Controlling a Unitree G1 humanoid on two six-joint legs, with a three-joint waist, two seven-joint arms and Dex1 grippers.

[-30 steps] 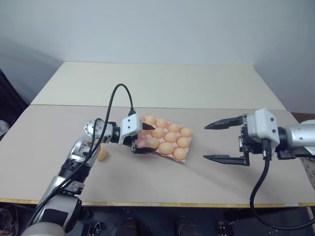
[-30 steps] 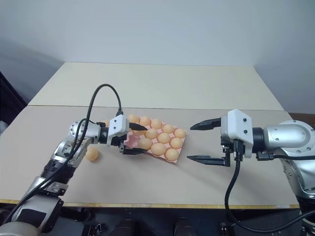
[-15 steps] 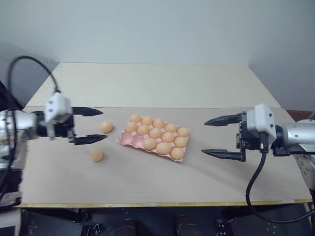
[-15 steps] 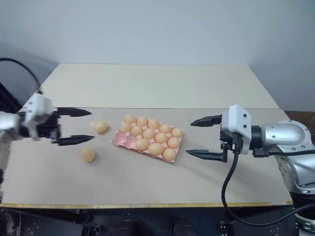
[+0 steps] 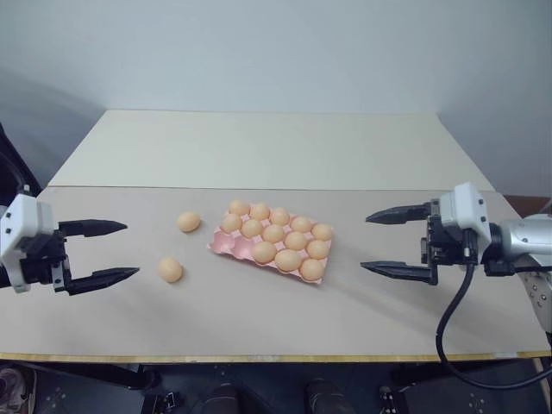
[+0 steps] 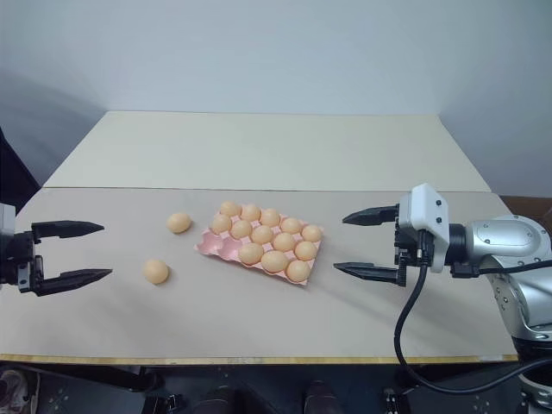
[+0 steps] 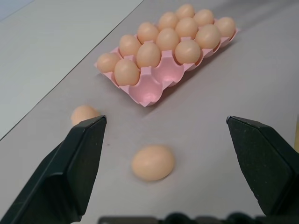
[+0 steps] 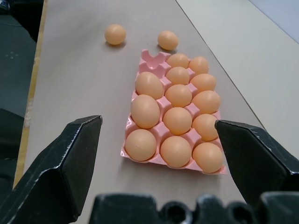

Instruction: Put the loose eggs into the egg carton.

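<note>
My left fingers (image 5: pixel 97 252) are spread wide and hold nothing; they hang above the left edge of the counter (image 5: pixel 259 319) and point toward its middle. My right fingers (image 5: pixel 397 242) are also spread wide and empty, above the right part of the counter, pointing left toward the egg carton (image 5: pixel 272 242).

Between them I see the two loose eggs. The nearer loose egg (image 5: pixel 170 270) lies on the bare counter just in front of my left fingers, closer to the front edge. The farther loose egg (image 5: pixel 189 222) lies a little behind it, near the left short end of the egg carton but not touching it.

The pink egg carton lies in the middle of the counter, turned at an angle to the front edge. Most cups hold an egg. In the left wrist view, two cups (image 7: pixel 158 79) at the end nearest the loose eggs are empty.
</note>
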